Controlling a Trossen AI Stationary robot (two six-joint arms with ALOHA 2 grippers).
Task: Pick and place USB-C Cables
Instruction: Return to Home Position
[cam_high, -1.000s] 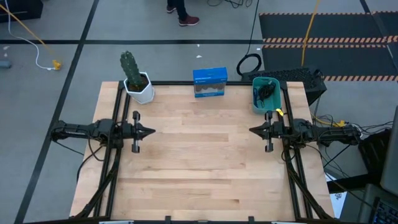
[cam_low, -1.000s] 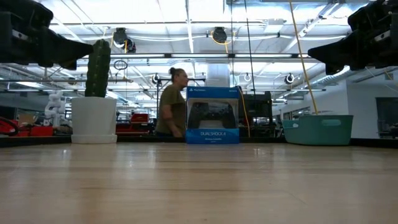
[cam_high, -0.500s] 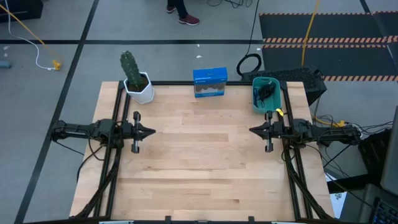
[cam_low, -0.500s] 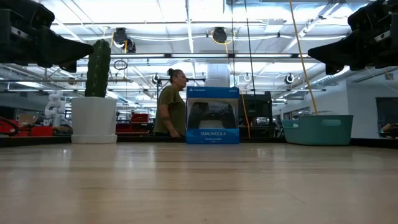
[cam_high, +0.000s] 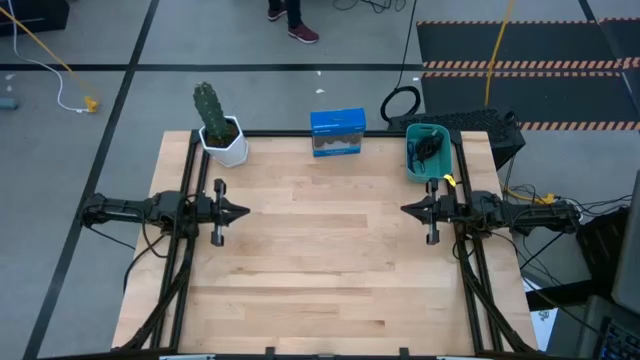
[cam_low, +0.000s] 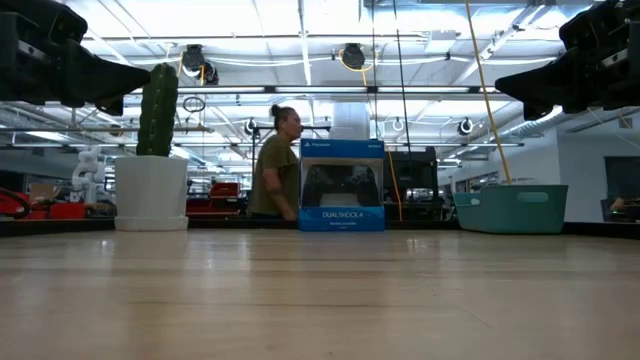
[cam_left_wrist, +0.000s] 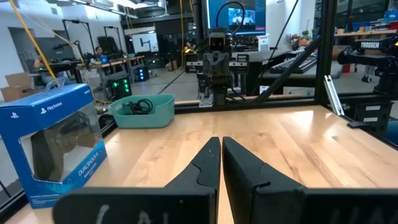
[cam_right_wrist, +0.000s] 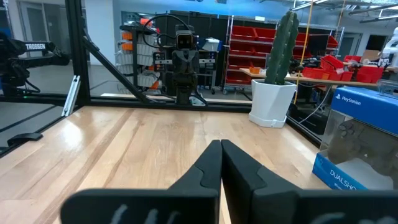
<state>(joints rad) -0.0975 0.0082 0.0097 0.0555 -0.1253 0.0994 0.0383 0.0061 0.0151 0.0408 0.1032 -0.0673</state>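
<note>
The USB-C cables show as a dark bundle (cam_high: 428, 148) lying inside a teal bin (cam_high: 412, 168) at the table's far right corner. The left wrist view shows black cord loops (cam_left_wrist: 138, 106) inside that bin (cam_left_wrist: 155, 115); how many cables there are I cannot tell. My left gripper (cam_high: 245, 211) hovers level above the table's left side, shut, its fingers (cam_left_wrist: 205, 163) pointing toward the right arm. My right gripper (cam_high: 405, 209) mirrors it at the right side, just in front of the bin, shut and holding nothing (cam_right_wrist: 221, 144).
A cactus in a white pot (cam_high: 218, 128) stands at the far left corner. A blue controller box (cam_high: 337, 132) stands at the middle of the far edge. A large black cable ring (cam_high: 400, 103) lies on the floor beyond the bin. A person (cam_low: 275, 165) stands behind the table.
</note>
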